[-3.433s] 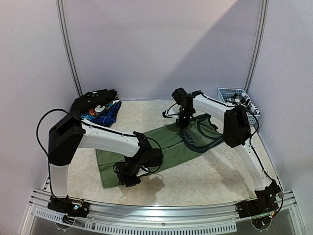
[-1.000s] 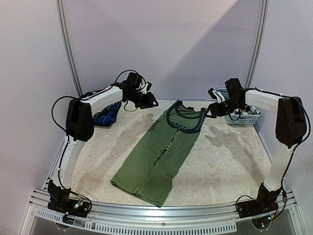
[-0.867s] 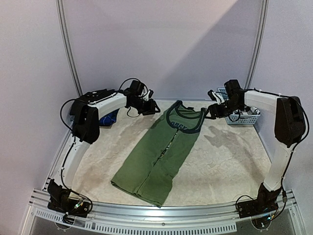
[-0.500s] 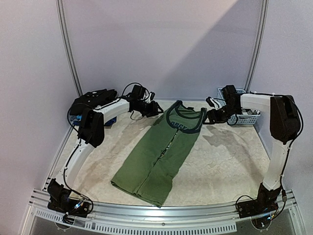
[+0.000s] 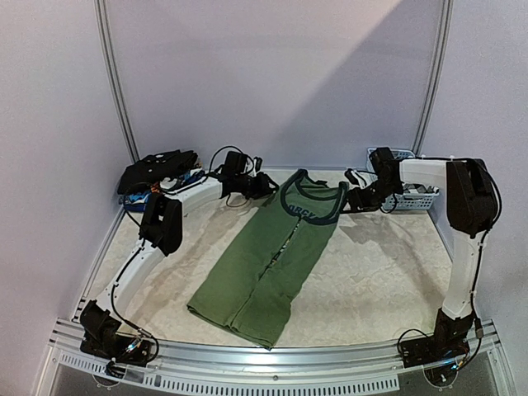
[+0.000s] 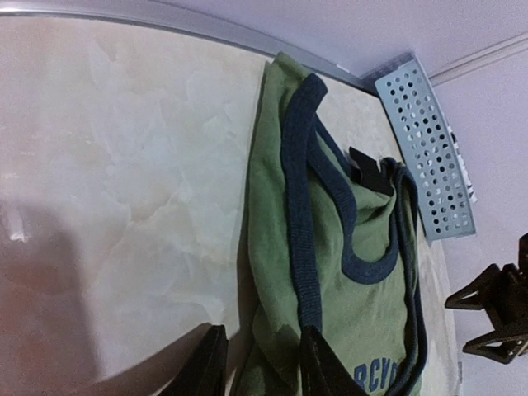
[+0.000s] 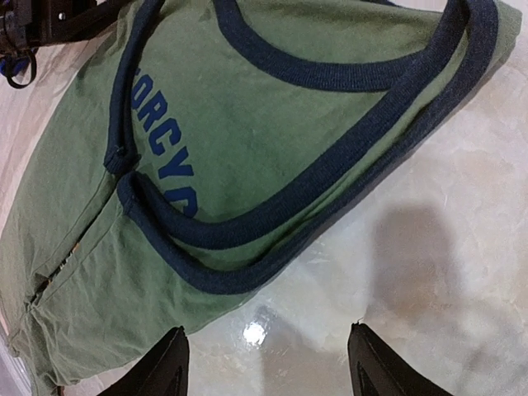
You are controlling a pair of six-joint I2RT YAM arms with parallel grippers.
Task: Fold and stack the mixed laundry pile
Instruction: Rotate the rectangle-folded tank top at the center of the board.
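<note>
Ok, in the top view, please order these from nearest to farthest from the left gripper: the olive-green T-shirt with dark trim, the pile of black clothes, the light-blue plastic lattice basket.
1. Olive-green T-shirt with dark trim, shoulder beside the left gripper.
2. Pile of black clothes, far-left corner.
3. Light-blue plastic lattice basket, far-right corner, beyond the shirt.

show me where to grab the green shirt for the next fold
Take the green shirt at its two far shoulder corners, just outside the dark trim. It lies flat, collar end far, so those edges sit exposed on the table. Probably bring the left gripper in low from the left, the right gripper from the right.
</note>
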